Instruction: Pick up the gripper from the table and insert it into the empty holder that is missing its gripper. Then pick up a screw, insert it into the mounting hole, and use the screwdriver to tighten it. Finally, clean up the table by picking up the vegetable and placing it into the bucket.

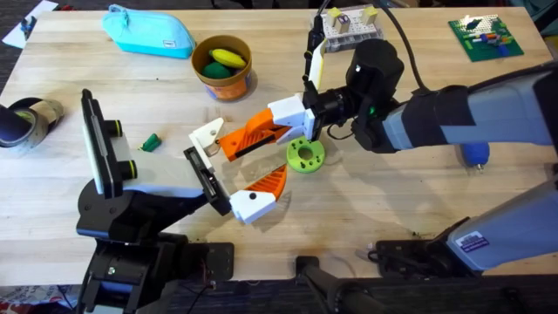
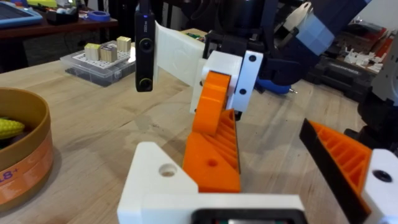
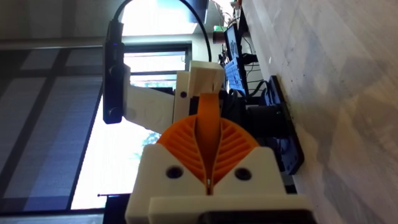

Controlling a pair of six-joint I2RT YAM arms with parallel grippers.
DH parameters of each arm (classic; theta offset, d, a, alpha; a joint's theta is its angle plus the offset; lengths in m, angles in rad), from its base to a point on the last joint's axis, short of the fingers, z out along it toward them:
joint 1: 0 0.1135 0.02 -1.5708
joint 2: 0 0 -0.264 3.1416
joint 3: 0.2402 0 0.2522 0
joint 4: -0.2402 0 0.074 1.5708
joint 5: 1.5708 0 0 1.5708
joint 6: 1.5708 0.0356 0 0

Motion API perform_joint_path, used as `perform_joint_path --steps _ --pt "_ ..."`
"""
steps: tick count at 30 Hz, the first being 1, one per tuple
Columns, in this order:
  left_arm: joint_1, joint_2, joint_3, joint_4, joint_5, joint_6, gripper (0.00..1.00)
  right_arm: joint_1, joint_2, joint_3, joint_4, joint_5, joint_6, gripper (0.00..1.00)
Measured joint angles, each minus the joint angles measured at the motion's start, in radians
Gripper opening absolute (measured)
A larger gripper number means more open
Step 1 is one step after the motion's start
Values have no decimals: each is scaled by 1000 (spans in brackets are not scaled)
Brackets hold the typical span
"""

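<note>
The loose gripper, an orange ribbed wedge [image 2: 211, 158], stands against the cream-white holder [image 2: 163, 175] [image 1: 207, 135] on my left gripper's far side. My right gripper [image 1: 242, 139] [image 3: 208, 107] reaches across and is shut on that wedge, fingers pressed together. The left gripper [image 1: 237, 166] faces it with jaws apart, its one orange finger [image 1: 272, 179] [image 2: 348, 158] off to the side. A tiny dark-green vegetable [image 1: 151, 141] lies on the table left of both. The orange-brown bucket [image 1: 230, 85] [image 2: 25, 155] stands behind, with yellow and green toys inside.
A bright-green disc with holes [image 1: 305, 155] lies just under the right gripper. At the back are a light-blue pouch [image 1: 148, 33], a clear parts box [image 1: 349, 30] and a green board [image 1: 486, 37]. A tape roll [image 1: 26, 118] sits far left. A blue handle [image 1: 475, 157] peeks from under the right arm.
</note>
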Motion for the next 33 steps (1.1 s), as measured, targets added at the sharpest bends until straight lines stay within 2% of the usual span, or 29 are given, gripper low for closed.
perform_joint_path --steps 6,15,24,33 --pt "0 3 2 -24 -6 0 990 -2 0 -1 -9 -3 23 15" --pt "0 3 3 -31 -2 4 990 -2 0 -6 62 -1 78 14" --pt "0 3 3 -34 17 -16 990 -2 0 4 -52 39 63 13" --pt "5 3 3 -35 19 -23 990 17 0 103 -279 48 -29 14"
